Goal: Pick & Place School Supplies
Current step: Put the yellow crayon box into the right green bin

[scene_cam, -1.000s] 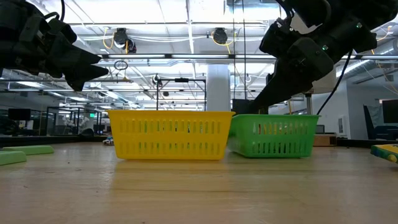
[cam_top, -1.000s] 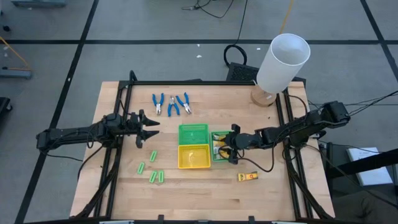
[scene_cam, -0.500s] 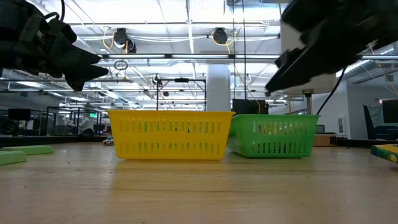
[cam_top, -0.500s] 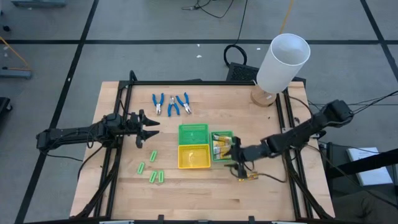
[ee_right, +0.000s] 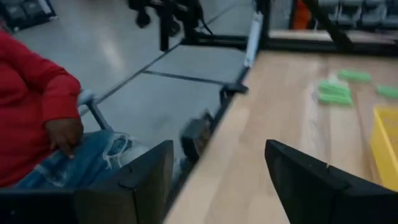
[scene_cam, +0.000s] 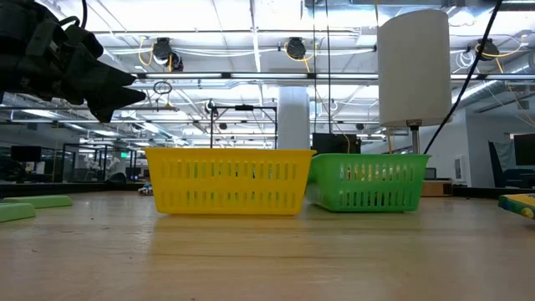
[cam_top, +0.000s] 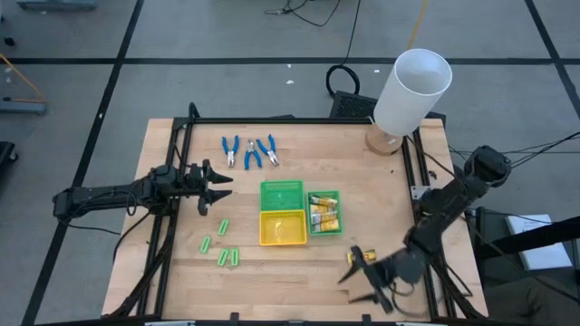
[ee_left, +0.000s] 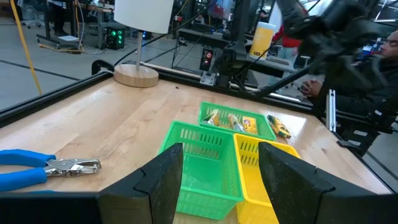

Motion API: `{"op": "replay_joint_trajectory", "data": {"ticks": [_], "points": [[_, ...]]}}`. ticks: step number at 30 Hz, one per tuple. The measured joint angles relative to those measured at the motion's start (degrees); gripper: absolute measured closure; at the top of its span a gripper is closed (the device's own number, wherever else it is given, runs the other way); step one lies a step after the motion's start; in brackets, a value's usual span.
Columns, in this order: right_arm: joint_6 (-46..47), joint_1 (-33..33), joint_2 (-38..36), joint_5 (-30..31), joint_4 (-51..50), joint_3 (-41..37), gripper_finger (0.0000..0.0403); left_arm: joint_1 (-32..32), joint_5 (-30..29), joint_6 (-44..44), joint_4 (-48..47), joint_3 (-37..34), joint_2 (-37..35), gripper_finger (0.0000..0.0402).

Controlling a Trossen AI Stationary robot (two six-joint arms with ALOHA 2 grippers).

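In the high view, three blue-handled pliers (cam_top: 249, 151) lie near the table's far edge. Several light-green sticks (cam_top: 222, 245) lie left of the yellow tray (cam_top: 282, 227). Several yellow-orange packets (cam_top: 323, 213) lie in a small green tray. One more packet (cam_top: 361, 257) lies flat on the table. My right gripper (cam_top: 361, 278) is open and hovers at the near edge, just beyond that packet and apart from it. My left gripper (cam_top: 216, 185) is open and waits above the table, left of the green tray (cam_top: 282, 194).
A big white cylinder (cam_top: 412, 91) stands on a wooden base at the far right corner. In the right wrist view a person in a red sleeve (ee_right: 31, 102) sits beyond the table's near edge. Bare wood shows near the front edge (cam_top: 272, 290).
My right gripper has swung from above the small green tray of packets toward the table's near edge, passing the loose packet, and has left the low view. It has turned toward the table's near edge. The left arm and all the supplies have stayed put.
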Motion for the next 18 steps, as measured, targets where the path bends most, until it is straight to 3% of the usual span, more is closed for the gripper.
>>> {"op": "replay_joint_trajectory", "data": {"ticks": [6, 10, 15, 18], "points": [[-2.4, 6.7, 3.1, 12.9, -23.6, 13.4, 0.0159, 0.0, 0.0, 0.0, 0.0, 0.0, 0.0, 0.0188], [5.1, 8.3, 4.0, 22.6, -41.7, 18.1, 0.0155, 0.0, 0.0, 0.0, 0.0, 0.0, 0.0, 0.0188], [21.5, 7.3, 4.0, 22.3, -56.4, 15.8, 0.0145, 0.0, 0.0, 0.0, 0.0, 0.0, 0.0, 0.0188], [27.0, 6.3, 4.0, 18.8, -59.9, 12.2, 0.0143, 0.0, 0.0, 0.0, 0.0, 0.0, 0.0, 0.0188]]}}
